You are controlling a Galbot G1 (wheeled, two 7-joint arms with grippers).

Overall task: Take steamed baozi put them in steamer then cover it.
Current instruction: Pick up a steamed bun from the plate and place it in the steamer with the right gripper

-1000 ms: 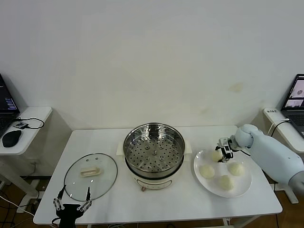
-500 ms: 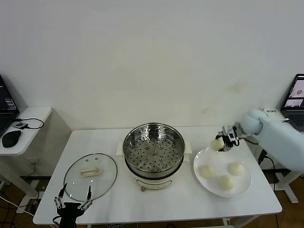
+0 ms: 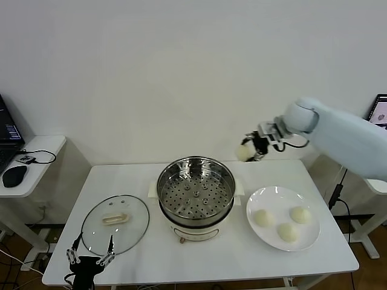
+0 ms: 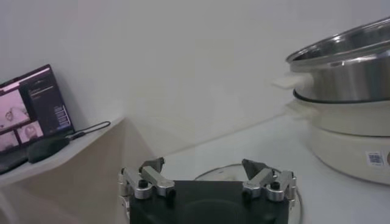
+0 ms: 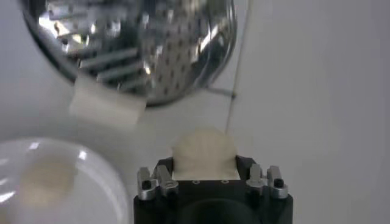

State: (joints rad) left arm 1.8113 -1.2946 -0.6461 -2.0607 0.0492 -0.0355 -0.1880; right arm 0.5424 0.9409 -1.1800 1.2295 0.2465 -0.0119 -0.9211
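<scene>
My right gripper (image 3: pixel 249 150) is shut on a cream-white baozi (image 3: pixel 243 153) and holds it in the air, just right of and above the steamer (image 3: pixel 196 192). The right wrist view shows that baozi (image 5: pixel 203 151) between the fingers, with the perforated steamer (image 5: pixel 140 42) beyond it. Three more baozi (image 3: pixel 263 218) lie on the white plate (image 3: pixel 260 197). The shiny steamer basket sits empty on its white pot base. The glass cover (image 3: pixel 115 223) with its cream handle lies flat on the table at the left. Down at the table's front left edge, my left gripper (image 3: pixel 91 261) hangs open beside the cover.
A side shelf (image 3: pixel 36 158) on the left holds a laptop, a mouse and cables. Another laptop (image 3: pixel 380 112) stands at the far right. The white wall runs close behind the table (image 3: pixel 211 260).
My right gripper has lifted one baozi off the plate and carried it up and to the left, towards the steamer. The left arm has stayed in place.
</scene>
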